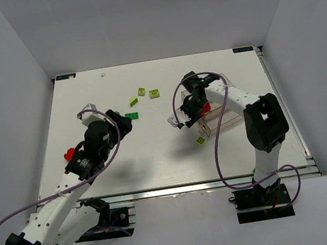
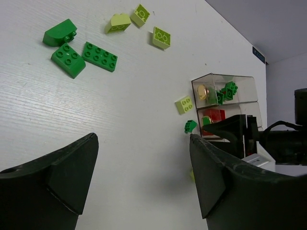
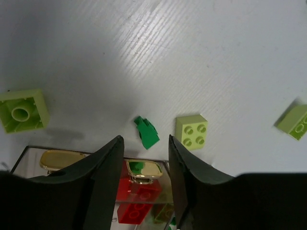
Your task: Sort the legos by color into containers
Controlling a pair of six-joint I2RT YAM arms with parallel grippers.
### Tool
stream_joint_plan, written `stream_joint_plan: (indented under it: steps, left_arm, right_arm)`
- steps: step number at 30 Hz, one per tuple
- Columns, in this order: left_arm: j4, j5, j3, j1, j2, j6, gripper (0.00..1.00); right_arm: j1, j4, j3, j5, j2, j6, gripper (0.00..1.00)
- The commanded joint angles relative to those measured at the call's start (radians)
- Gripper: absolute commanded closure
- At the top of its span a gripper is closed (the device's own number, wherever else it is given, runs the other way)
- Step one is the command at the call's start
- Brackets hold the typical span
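Small dk-green brick [image 3: 146,132] lay on the surface [image 2: 72,120], outside the bins [image 2: 223,75], just beside their near wall and just ahead of the right tool's tips. Not sorted yet. Lime brick [image 3: 192,132] sat close beside it. Another lime one [image 3: 21,110] was off to the other side, a third [image 3: 293,122] further out.

Bins: green bits in one compartment, red bricks [image 3: 136,201] in the next. Couldn't make out a third.

Right tool [image 3: 145,146]: jaws apart w/ a narrowish gap, nothing clamped, hanging over the bin wall above the red compartment.

Left tool [image 2: 143,143]: jaws wide apart, empty, over bare surface. Green brick cluster [image 2: 68,60] and lime bricks [image 2: 161,37] lay well ahead of it, unsorted.

Risks, as I judged them:
- Green brick is tiny and lay askew. Jaws closing off-centre would prob. pinch one corner and flick it away or under the bin edge.
- Tips were v. close to the clear wall. A descent could hit the rim, shove the whole tray and spill what's sorted.
- Lime neighbour was close enough to get nudged or caught in the same pinch.
- Red compartment was directly below, so a slipped or early release would put green in w/ red.
- Both arms were near mid-surface. If the left reached toward the bins, cables or links could clash.
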State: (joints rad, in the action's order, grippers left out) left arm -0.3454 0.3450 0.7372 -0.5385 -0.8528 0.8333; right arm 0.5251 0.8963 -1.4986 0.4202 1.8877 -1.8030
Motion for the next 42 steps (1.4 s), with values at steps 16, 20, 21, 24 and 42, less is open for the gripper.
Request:
stream_joint_plan:
  steps: [16,20,21,24,42]
  left_arm:
    - [-0.056,0.055,-0.061,0.003,0.093,0.064,0.14]
    - [-0.056,0.055,-0.067,0.003,0.093,0.067,0.14]
    - [-0.055,0.055,-0.067,0.003,0.095,0.067,0.14]
    - [-0.052,0.052,-0.065,0.003,0.092,0.067,0.13]
    - [-0.035,0.045,-0.071,0.003,0.077,0.069,0.13]
  right_arm:
    - [0.07,-0.051,-0.023,-0.259,0.108,-0.013,0.38]
    - [0.084,-0.075,-0.012,-0.271,0.123,-0.006,0.4]
    - [0.087,-0.088,-0.008,-0.276,0.129,-0.001,0.4]
    - [0.088,-0.108,-0.025,-0.285,0.148,0.019,0.41]
    - [0.088,-0.073,-0.045,-0.131,0.119,0.033,0.86]
